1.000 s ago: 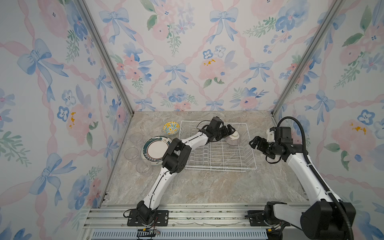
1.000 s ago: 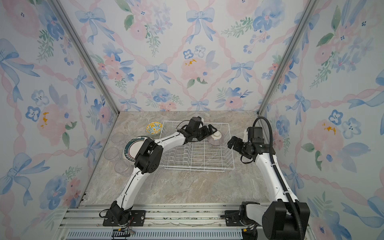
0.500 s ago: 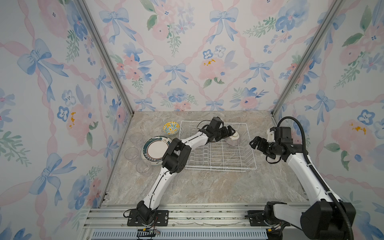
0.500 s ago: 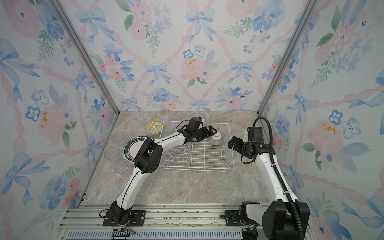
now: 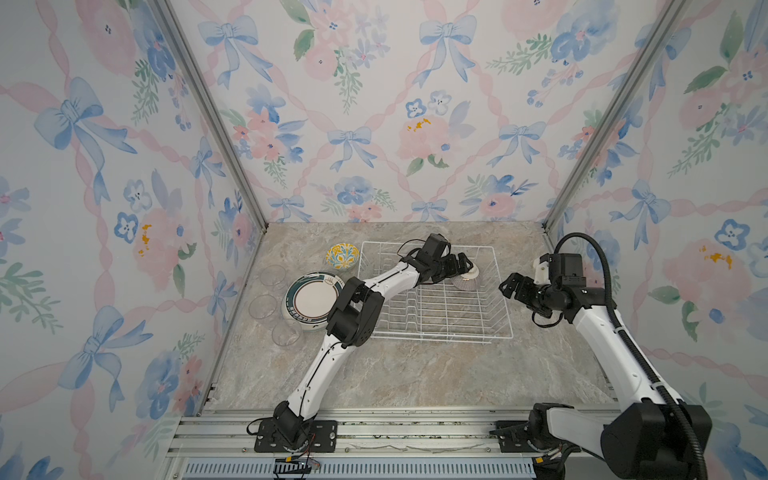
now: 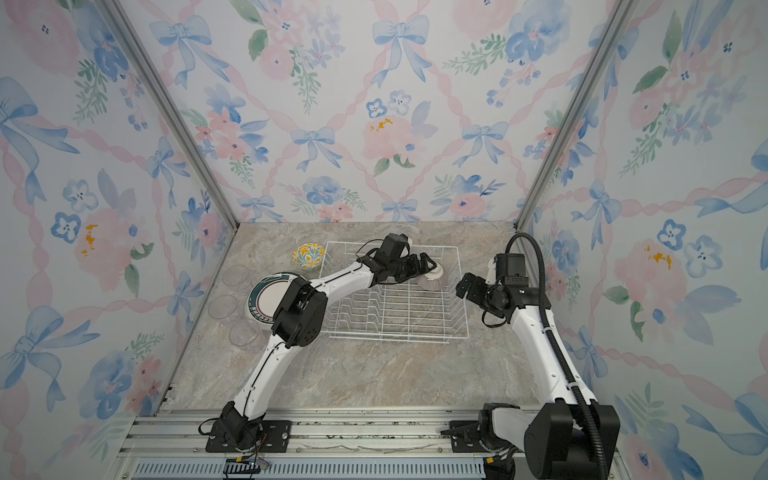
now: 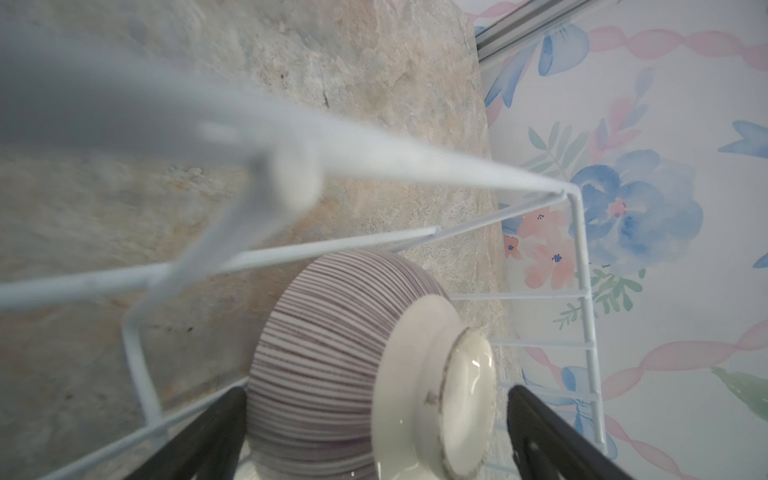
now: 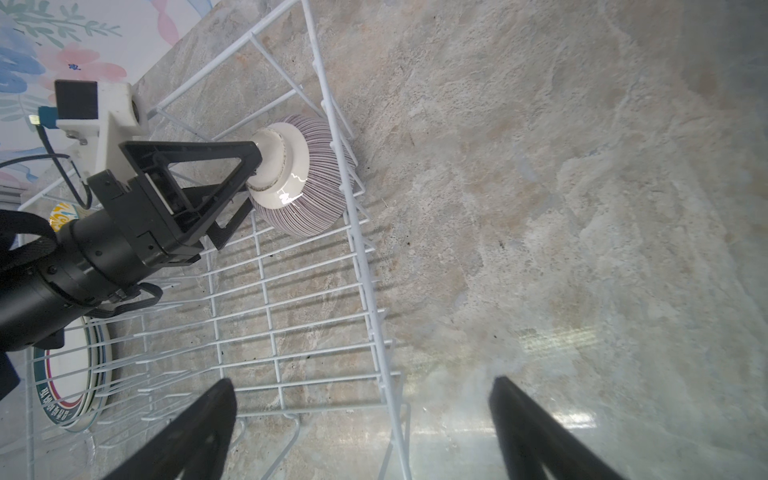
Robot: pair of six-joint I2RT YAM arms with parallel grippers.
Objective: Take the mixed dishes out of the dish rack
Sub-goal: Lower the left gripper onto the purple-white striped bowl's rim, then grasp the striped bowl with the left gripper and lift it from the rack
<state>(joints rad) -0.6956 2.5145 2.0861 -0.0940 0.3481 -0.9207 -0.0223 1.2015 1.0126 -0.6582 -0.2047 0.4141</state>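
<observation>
Left wrist view: purple-striped bowl [image 7: 332, 353] tipped on its side in a corner of the dish rack [image 7: 584, 266], foot outward.
Left end effector [image 7: 376, 390] spread wide, straddling the bowl, not yet clamped; right end effector [image 8: 361, 384] wide too, empty, beside the rack. Likely glazed ceramic: stiff, slick, chippable, moderate weight; best pinched across the foot ring. Hard stone-look table [image 8: 561, 187]; close-crowding wires, papered walls near.

purple-striped bowl [image 7: 332, 365], white dish rack [image 5: 436, 316]
</observation>
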